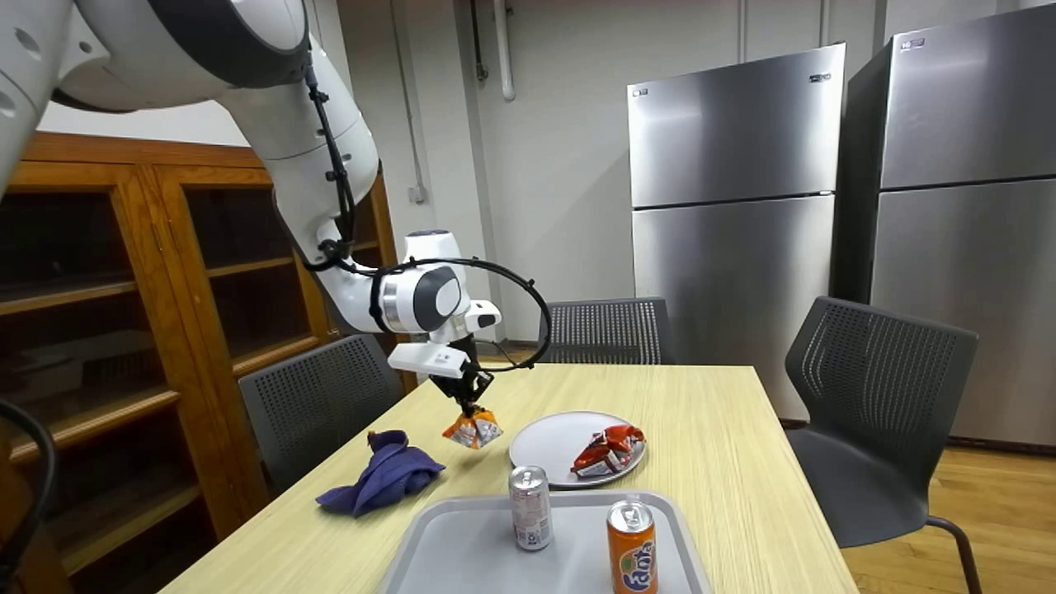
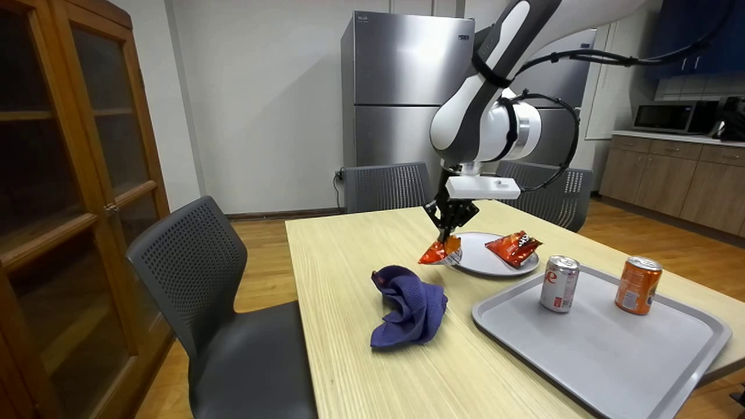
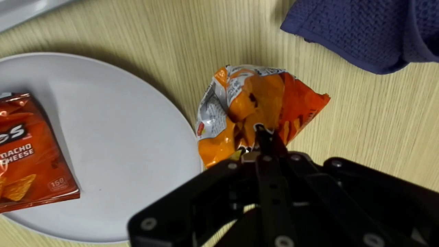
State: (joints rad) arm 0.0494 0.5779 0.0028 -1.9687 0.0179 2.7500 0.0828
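My gripper [image 1: 469, 407] points down and is shut on a crumpled orange chip bag. It also shows in an exterior view [image 2: 443, 235] and in the wrist view [image 3: 265, 137]. The orange bag [image 1: 473, 430] appears to hang just above the table, between the purple cloth and the plate. It shows in the wrist view [image 3: 255, 99], with its top pinched between the fingertips. A red nacho cheese chip bag [image 2: 514, 248] lies on the light grey plate [image 2: 480, 259]. In the wrist view the red bag [image 3: 31, 154] is at the left, and the plate [image 3: 123, 147] passes close beside the orange bag.
A crumpled purple cloth [image 2: 410, 305] lies near the table's side edge. A grey tray [image 2: 588, 355] holds a silver can [image 2: 560, 284] and an orange Fanta can [image 1: 633, 549]. Dark chairs [image 1: 874, 412] stand around the table. A wooden cabinet [image 1: 165, 330] is at the side.
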